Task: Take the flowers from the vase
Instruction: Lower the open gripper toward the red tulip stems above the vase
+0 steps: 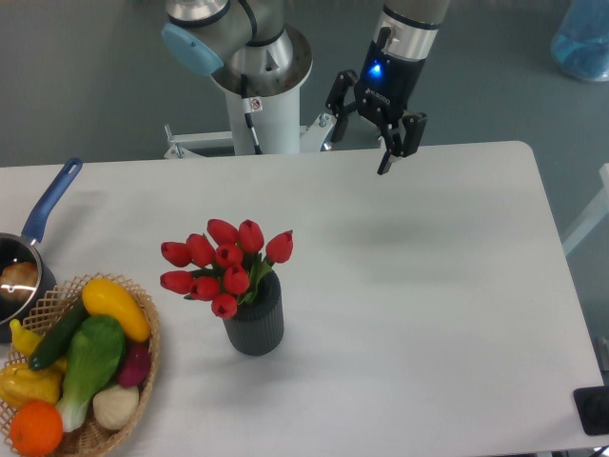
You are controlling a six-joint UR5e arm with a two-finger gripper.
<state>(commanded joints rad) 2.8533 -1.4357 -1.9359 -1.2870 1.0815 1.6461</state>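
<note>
A small label with a red mark sits on the white column of the arm's base [255, 105], and there is light lettering on the black body of the hand just under a glowing blue light, but both are too small to read.

The hand [359, 142] hangs in the air over the far edge of the table [428, 286], pointing down and tilted a little, on the end of a silver and black wrist that comes down from the top of the picture. Its two black fingers [391, 152] are spread apart with nothing between them. The arm's grey joint with a light blue cap sits to the left of the hand, above the column.

The flowers [221, 265] stand in the vase [254, 319], well apart from the hand, nearer the camera and to its left. The red buds spread out wider than the vase mouth, leaning mostly to the left side. The vase stands upright on the table.

Farther left of the hand, at the near left corner, is a wicker basket [143, 381] of fruit and vegetables, and just behind it a saucepan [29, 257] with a blue handle.
</note>
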